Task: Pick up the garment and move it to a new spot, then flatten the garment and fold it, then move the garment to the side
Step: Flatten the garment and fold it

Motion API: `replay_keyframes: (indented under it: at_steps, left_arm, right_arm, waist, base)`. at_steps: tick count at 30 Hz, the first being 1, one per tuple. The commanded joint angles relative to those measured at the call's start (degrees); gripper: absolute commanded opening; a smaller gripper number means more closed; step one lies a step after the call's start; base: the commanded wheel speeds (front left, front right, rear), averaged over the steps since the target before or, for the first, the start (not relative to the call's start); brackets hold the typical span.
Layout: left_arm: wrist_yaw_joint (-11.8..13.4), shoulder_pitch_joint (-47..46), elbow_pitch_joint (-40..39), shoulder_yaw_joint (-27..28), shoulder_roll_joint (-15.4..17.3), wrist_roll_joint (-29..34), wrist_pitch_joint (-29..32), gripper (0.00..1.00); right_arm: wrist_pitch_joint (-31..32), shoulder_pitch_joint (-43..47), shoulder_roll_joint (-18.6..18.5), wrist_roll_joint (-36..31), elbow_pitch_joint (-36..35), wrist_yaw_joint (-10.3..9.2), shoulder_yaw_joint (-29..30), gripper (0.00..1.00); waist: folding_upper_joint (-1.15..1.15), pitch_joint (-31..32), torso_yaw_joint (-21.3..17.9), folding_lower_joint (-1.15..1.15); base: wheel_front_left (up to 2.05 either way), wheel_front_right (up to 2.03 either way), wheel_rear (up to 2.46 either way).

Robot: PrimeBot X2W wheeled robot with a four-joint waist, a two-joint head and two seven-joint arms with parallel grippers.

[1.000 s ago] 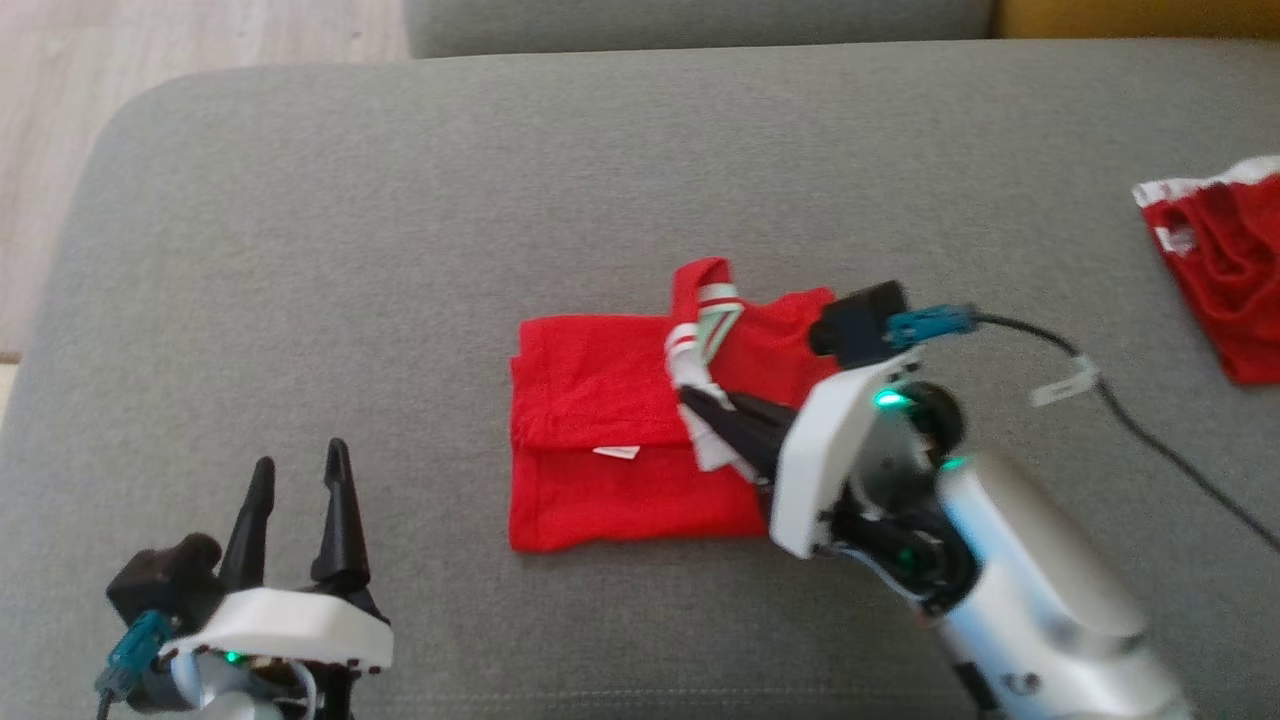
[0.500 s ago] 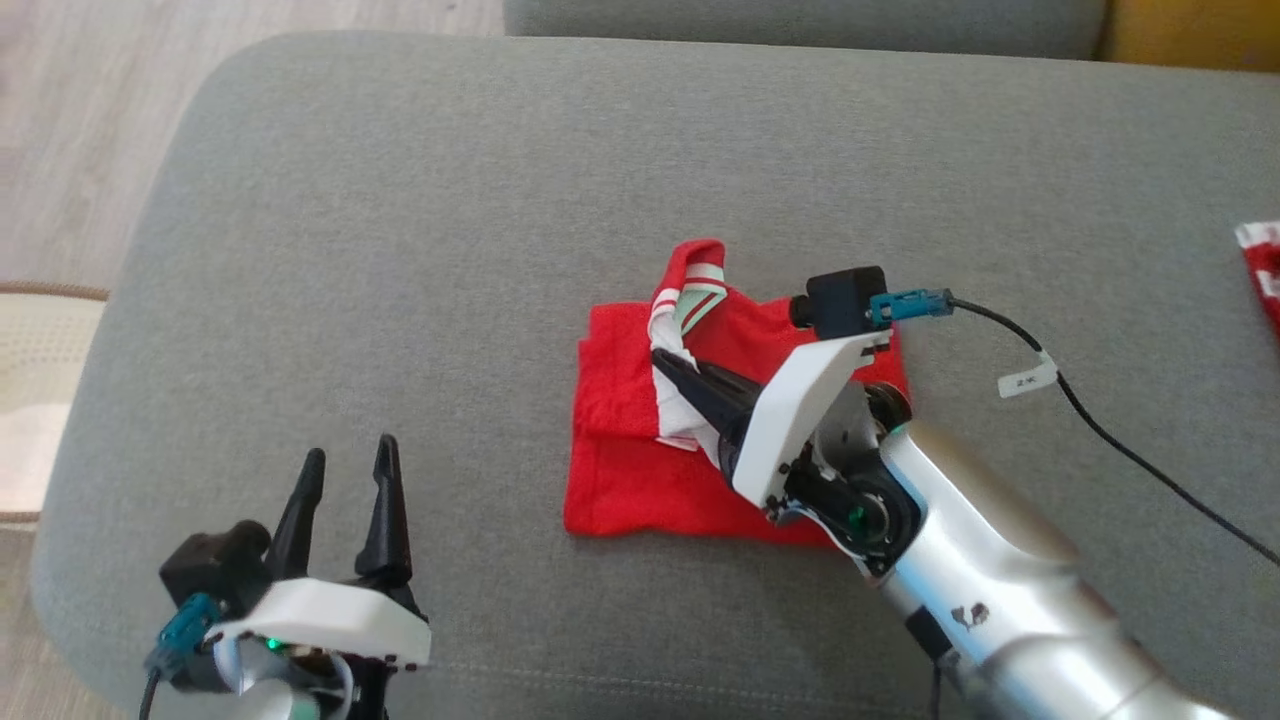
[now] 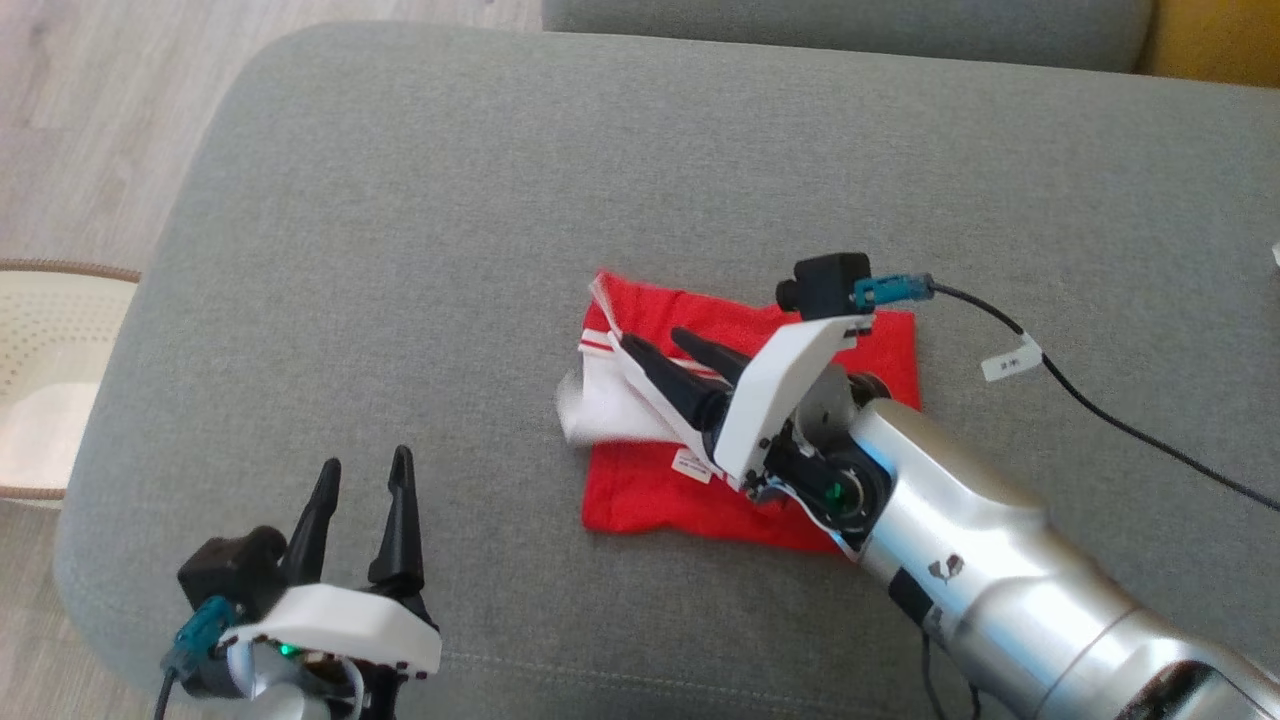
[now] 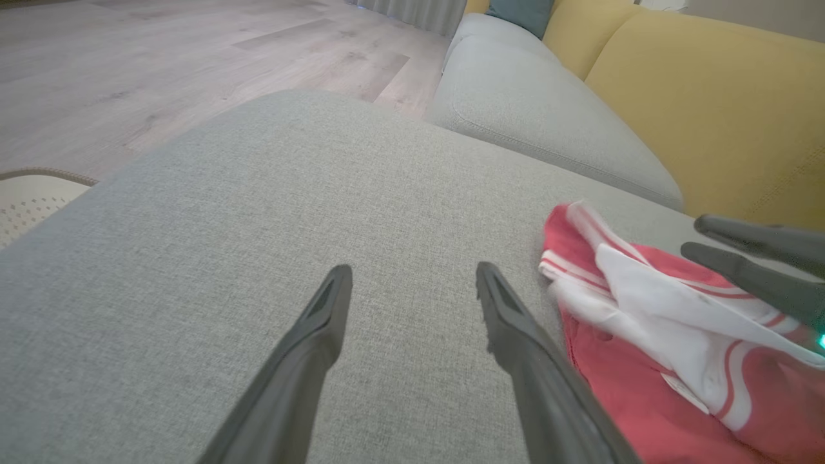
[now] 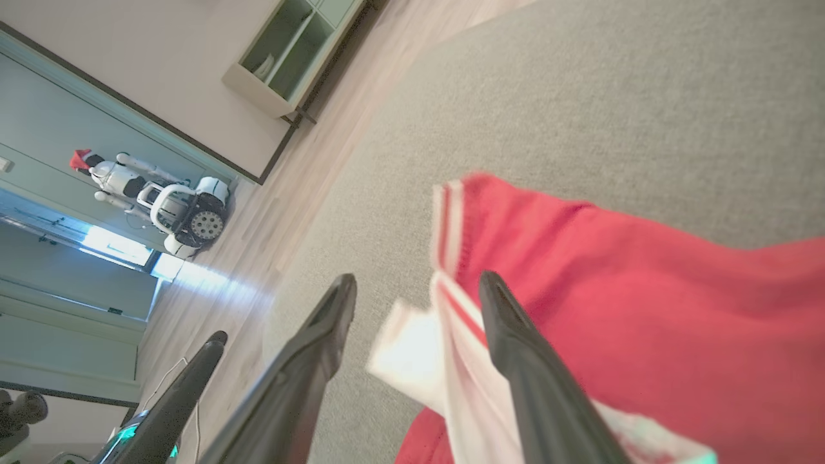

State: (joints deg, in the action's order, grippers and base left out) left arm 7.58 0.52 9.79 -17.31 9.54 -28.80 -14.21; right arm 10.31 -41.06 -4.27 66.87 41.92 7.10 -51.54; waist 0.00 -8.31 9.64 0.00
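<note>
- The right pincer (image 3: 655,340) is standing with its two dark fingers apart, clamping nothing, and is pointing toward the cushion's left edge.
- The garment (image 3: 670,495) is lying directly beneath that pincer, folded into a rough red rectangle.
- In the right wrist view, the right pincer (image 5: 417,278) is showing a white sleeve (image 5: 412,351) with red-striped trim between and under its fingers. The sleeve is blurred, so I cannot tell whether either finger is touching it.
- In the head view, the sleeve (image 3: 600,405) is spilling just past the fold's left side, beyond the fingertips.
- The left pincer (image 3: 365,462) is hanging with its fingers spread wide and nothing between them, close to the cushion's near edge and well apart from the garment.
- In the left wrist view, the left pincer (image 4: 414,270) is pointing across bare fabric. The garment (image 4: 619,380) is lying to its right, with the right pincer (image 4: 693,235) reaching in above it.
- The grey cushion (image 3: 450,200) is carrying the garment around its middle, well clear of its rounded left corners.
- A small white tag (image 3: 690,465) is lying on the red cloth beside the right wrist. Its print is too small to read.
- A white label (image 3: 1010,358) is hanging on the black cable (image 3: 1110,425) behind the right wrist, and its writing is unreadable.
- A dark emblem (image 3: 945,568) is showing on the silver forearm. No letters can be made out.
</note>
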Motion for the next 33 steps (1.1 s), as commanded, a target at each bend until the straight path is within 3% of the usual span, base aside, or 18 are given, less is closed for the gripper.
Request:
replay_keyframes:
  at_steps: [1,10,19,31,32,33]
  left_arm:
    - [0.08,-2.87,-1.26,2.30,0.35,0.36,-0.42,1.00]
    - [-0.11,-2.99,-1.17,3.15,0.54,0.32,-0.60,1.00]
    - [0.04,-2.91,-1.77,3.94,0.80,0.58,-0.69,1.00]
    - [0.35,-2.57,-2.59,4.28,1.39,0.66,-0.72,1.00]
    - [0.35,-2.58,-2.66,4.27,1.45,0.64,-0.72,1.00]
    - [0.35,-2.61,-2.72,4.25,1.52,0.64,-0.72,1.00]
  right_arm:
    - [-1.02,-2.22,1.38,0.87,-1.32,0.39,-0.58,1.00]
    - [-8.01,-7.31,1.39,4.90,0.03,0.39,-2.67,1.00]
    - [-16.59,-9.61,1.18,1.05,4.55,0.39,-1.50,1.00]
    - [-22.69,-4.99,-5.04,-4.21,5.99,0.39,0.21,1.00]
    - [-22.86,-4.45,-5.30,-5.30,6.51,0.39,-0.29,0.92]
    - [-22.92,-3.87,-5.38,-6.36,6.97,0.39,-0.95,0.65]
  waist:
    - [0.00,-0.10,-0.37,0.00]
    - [0.00,-0.49,-3.45,0.00]
    - [0.00,-0.79,-6.22,0.00]
    - [0.00,-0.53,-7.75,0.00]
    - [0.00,-0.58,-7.75,0.00]
    - [0.00,-0.66,-7.74,0.00]
  base:
    - [0.00,0.00,0.00]
    - [0.00,0.00,0.00]
    - [0.00,0.00,0.00]
    - [0.00,0.00,0.00]
    - [0.00,0.00,0.00]
    - [0.00,0.00,0.00]
